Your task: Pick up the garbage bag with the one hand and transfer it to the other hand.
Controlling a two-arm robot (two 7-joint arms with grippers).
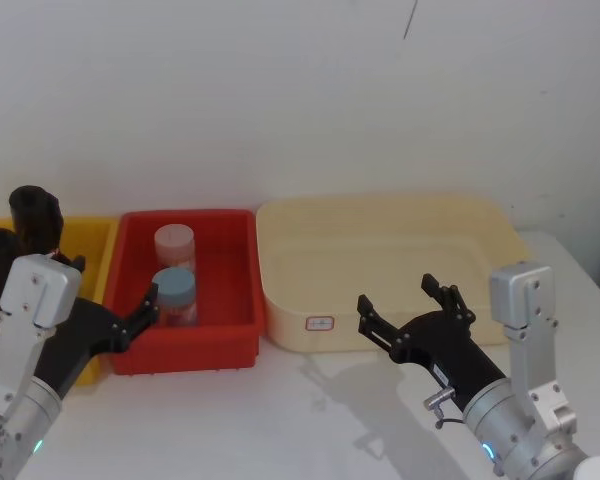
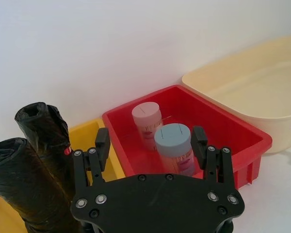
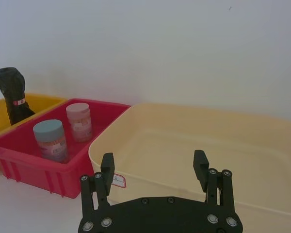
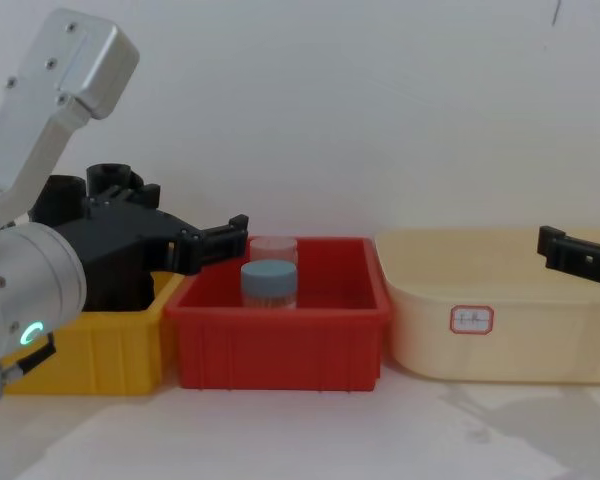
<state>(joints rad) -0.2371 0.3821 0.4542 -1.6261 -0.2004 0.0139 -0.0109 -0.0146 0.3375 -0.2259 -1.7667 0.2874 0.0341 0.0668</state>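
Two crinkled cylindrical garbage bags sit in bin point(image 2: 88, 132).

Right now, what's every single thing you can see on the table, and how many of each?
white table: one, white, under everything.
yellow plastic bin: one, yellow, left end of the row.
smooth garbage bag roll: one, matte black, standing in the yellow bin, nearer the robot.
pinched roll with a red mark: one, black, same bin, behind it.
red plastic bin: one, red, middle of the row.
pink-lidded jar: one, pink, back of the red bin.
blue-lidded jar: one, blue lid, in front of it.
cream plastic tub: one, cream, right end, with a small label.
left gripper: one, black, open, near where the yellow and red bins meet.
right gripper: one, black, open, before the tub.
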